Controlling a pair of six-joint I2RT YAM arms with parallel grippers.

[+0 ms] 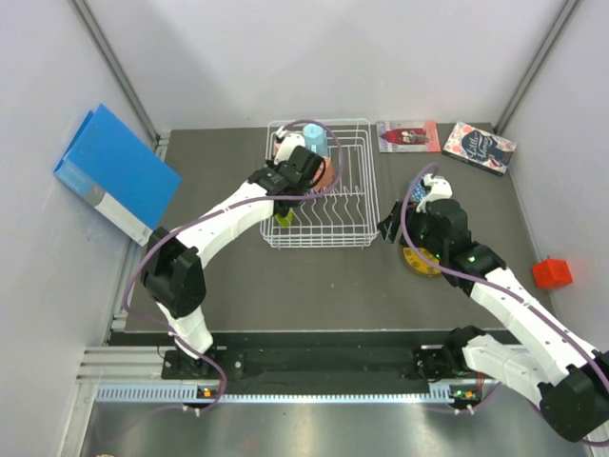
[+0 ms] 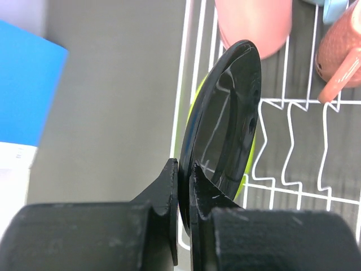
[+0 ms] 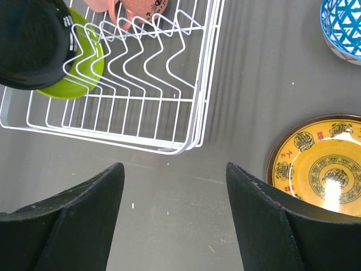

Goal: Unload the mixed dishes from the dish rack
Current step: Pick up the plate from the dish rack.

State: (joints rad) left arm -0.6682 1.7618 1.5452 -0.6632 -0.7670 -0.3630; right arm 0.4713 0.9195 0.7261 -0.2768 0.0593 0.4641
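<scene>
White arms (image 1: 238, 214), black joints (image 1: 181, 276), looping purple cables (image 1: 143, 262), matte black end effector fingers (image 3: 67, 226).

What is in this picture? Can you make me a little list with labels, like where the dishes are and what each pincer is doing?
left pincer: shut on the rim of the black plate
black plate: upright, right next to the green plate
right pincer: open, holding nothing
in the rack: green plate, pink cup, salmon mug
on the table: yellow plate, blue bowl
</scene>
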